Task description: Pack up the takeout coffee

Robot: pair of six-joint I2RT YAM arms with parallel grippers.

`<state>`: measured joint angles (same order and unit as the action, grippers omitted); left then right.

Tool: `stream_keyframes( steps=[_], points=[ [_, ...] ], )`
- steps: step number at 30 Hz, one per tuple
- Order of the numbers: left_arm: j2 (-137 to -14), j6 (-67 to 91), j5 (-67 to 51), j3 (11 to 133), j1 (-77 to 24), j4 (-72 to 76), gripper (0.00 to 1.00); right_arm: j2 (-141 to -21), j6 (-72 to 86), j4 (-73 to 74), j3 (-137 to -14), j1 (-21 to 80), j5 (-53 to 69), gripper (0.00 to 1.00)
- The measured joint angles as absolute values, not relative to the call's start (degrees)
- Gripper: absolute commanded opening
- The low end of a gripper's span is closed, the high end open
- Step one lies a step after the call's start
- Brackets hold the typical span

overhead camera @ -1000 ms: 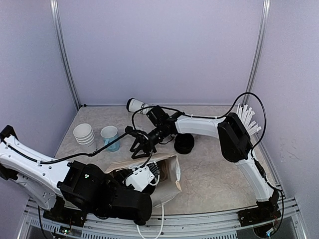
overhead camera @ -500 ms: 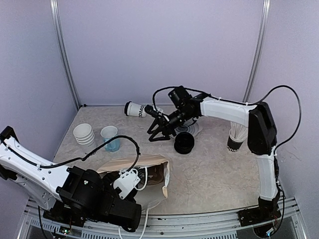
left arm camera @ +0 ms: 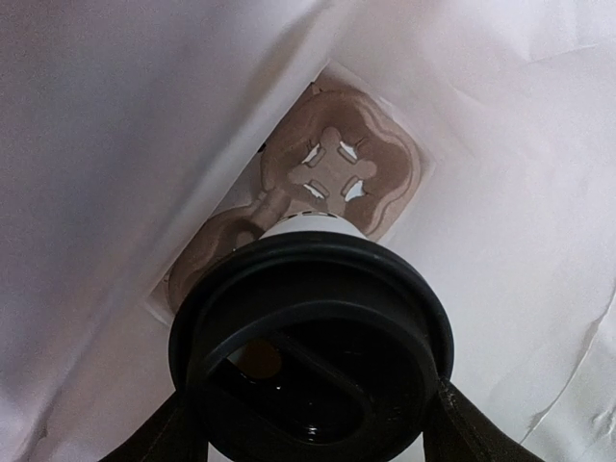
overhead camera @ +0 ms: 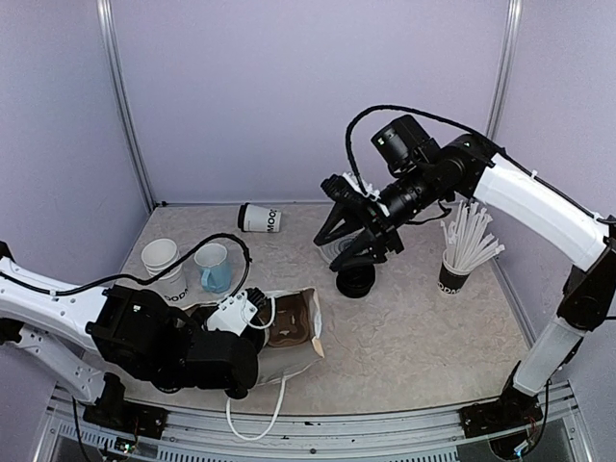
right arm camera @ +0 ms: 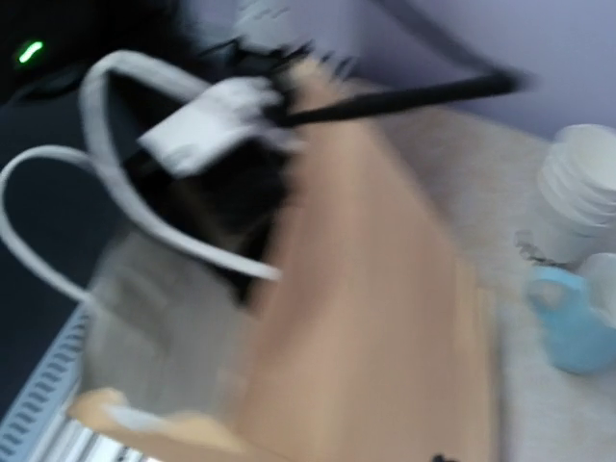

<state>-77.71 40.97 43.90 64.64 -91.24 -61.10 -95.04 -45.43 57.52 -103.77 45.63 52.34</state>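
White paper bag (overhead camera: 289,364) and L gripper (left arm camera: 313,423) have been shifted slightly off the near edge. The takeout coffee (left arm camera: 313,337) is clamped by its glossy black lid inside the bag, above a brown pulp tray (left arm camera: 337,178). R gripper (overhead camera: 358,239) has been raised well clear of the table (overhead camera: 433,327), approx. half spread and empty. Another lidded cup (overhead camera: 260,218) lies by the back wall.

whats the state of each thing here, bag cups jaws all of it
paper bag: upright, mouth open
takeout coffee: lidded, inside the bag, gripped
left gripper: jaws shut on the takeout coffee
right gripper: jaws open, empty, raised
cup carrier: deep in the bag, no cup in it
white cup at the back: lying on its side
light-blue mug: upright
stack of white cups: nested, upright
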Motion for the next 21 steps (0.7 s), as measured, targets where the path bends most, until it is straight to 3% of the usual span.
stream_keyframes(
  steps=[7, 21],
  points=[
    [-77.28, 40.25, 43.27, 63.88, -90.98, -59.07, 0.42, -95.31, -45.39, 58.02, -102.15, 56.82, 45.76, 0.51],
    [-78.81, 40.21, 42.33, 63.79, -90.98, -57.06, 0.42, -97.17, -42.35, 53.91, -102.5, 65.01, 38.7, 0.51]
  ],
)
